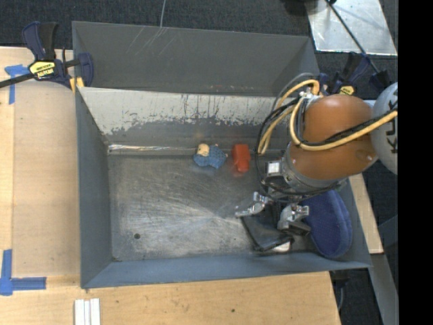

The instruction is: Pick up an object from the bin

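Note:
My gripper point(274, 212) hangs low over the bin's front right corner, under the arm's orange dome. Its metal fingers point(252, 208) reach down beside a flat black object point(265, 234) with a white edge, which lies on the floor right below them. A dark blue rounded pad point(335, 225) leans against the right wall just to the right of the gripper. Whether anything sits between the fingers is hidden by the wrist.
Against the back wall lie a small red block point(241, 158) and a blue and yellow toy point(208, 156), side by side. The bin's right wall stands close to the arm.

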`<state>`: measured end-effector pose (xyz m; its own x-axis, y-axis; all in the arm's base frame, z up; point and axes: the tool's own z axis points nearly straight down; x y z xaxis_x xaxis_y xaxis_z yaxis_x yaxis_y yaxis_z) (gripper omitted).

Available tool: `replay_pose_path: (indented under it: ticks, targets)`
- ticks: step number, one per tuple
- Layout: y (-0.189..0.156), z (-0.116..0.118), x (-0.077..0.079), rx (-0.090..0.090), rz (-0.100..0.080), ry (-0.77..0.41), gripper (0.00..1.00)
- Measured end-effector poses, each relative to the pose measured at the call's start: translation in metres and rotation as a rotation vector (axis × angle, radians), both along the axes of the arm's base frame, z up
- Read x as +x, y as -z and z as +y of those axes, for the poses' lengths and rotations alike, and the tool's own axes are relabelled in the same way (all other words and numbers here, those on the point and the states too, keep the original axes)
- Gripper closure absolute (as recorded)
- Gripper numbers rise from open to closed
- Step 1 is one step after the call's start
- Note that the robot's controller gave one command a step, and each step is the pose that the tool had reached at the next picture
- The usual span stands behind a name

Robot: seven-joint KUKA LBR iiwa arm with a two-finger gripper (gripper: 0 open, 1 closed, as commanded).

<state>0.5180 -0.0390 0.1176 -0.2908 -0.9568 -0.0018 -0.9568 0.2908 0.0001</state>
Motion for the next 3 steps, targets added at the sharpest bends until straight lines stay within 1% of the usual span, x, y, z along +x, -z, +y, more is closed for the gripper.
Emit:
replay_pose_path:
  ticks: [1,2,3]
  targets:
    - [0.016,-0.005,0.014,0.001,0.0,-0.177,0.0]
    - [0.044,-0.02,0.016,0.001,-0.003,-0.059,0.0]
    - [0.041,-0.018,0.019,0.004,-0.014,-0.061,1.0]
